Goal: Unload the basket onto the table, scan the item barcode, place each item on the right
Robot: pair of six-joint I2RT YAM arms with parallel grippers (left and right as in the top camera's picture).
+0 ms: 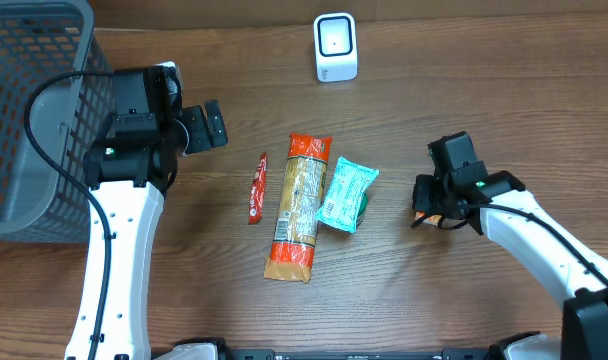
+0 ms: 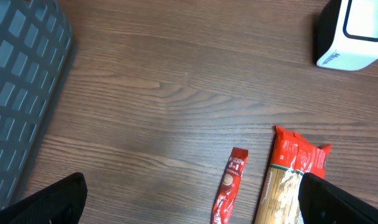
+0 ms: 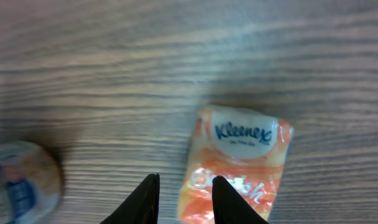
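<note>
Packets [image 1: 297,205] — four; scanner [image 1: 335,47] — one

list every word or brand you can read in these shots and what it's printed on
"Kleenex": in a white oval on the orange tissue pack, right wrist view.
Script below it on the same pack: partly hidden, unreadable.
red sachet, pasta packet, teal packet: print too small or blurred to read.
white scanner: small mark on its base, unreadable.

Basket [image 1: 24,120] left, scanner [image 1: 335,47] behind packets [image 1: 299,205]
</note>
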